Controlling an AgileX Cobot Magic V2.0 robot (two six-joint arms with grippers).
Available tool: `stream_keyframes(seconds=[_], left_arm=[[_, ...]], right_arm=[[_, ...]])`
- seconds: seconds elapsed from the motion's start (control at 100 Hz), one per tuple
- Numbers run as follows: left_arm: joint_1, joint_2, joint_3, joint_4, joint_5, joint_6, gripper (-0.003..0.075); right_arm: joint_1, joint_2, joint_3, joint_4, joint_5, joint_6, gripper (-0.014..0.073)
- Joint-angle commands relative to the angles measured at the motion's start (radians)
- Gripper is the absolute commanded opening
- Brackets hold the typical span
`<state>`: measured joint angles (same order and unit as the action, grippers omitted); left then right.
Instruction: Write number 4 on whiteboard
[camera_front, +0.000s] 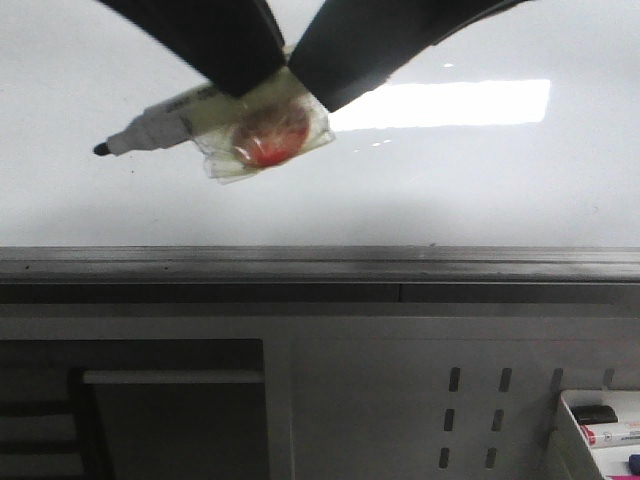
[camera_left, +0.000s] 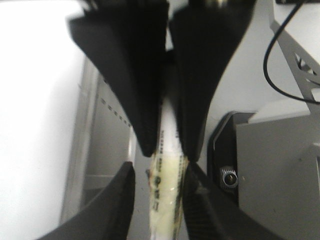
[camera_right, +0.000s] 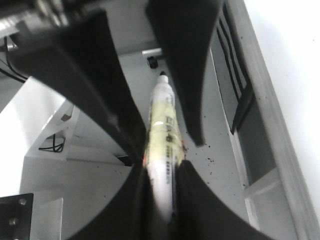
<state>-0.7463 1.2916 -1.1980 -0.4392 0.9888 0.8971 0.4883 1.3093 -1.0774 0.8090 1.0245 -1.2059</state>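
Both grippers are at a single marker (camera_front: 160, 122) above the whiteboard (camera_front: 480, 190): the right gripper stands open around it, and the left gripper (camera_left: 167, 150) pinches its white barrel, which is wrapped in clear tape over a red disc (camera_front: 270, 135). The black tip (camera_front: 101, 149) hangs over the glossy board. Dark print runs along the barrel, too blurred to read. No figure 4 shows on the board.
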Motion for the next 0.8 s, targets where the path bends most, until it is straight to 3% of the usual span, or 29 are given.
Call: stream_keyframes(seconds=[0.0,0.28,0.41,0.53,0.79], left_arm=[[0.027,-0.072,-0.040,-0.041,-0.055,-0.031,0.0253],[0.256,-0.259,0.094,-0.089,-0.060,-0.106,0.0251],[0.385,-0.390,0.237,-0.154,-0.119,-0.106,0.0251],[0.489,-0.514,0.362,-0.205,-0.194,-0.106,0.0249],[0.561,-0.590,0.468,-0.235,-0.282,-0.106,0.0249]], right_arm=[[-0.001,-0.065,-0.027,-0.026,-0.032,0.052,-0.0050],[-0.017,-0.212,-0.007,-0.327,-0.174,0.421,-0.0050],[-0.065,-0.241,0.078,-0.298,-0.264,0.536,-0.0050],[-0.085,-0.257,0.172,-0.145,-0.384,0.541,-0.0050],[-0.081,-0.242,0.171,-0.102,-0.454,0.523,-0.0050]])
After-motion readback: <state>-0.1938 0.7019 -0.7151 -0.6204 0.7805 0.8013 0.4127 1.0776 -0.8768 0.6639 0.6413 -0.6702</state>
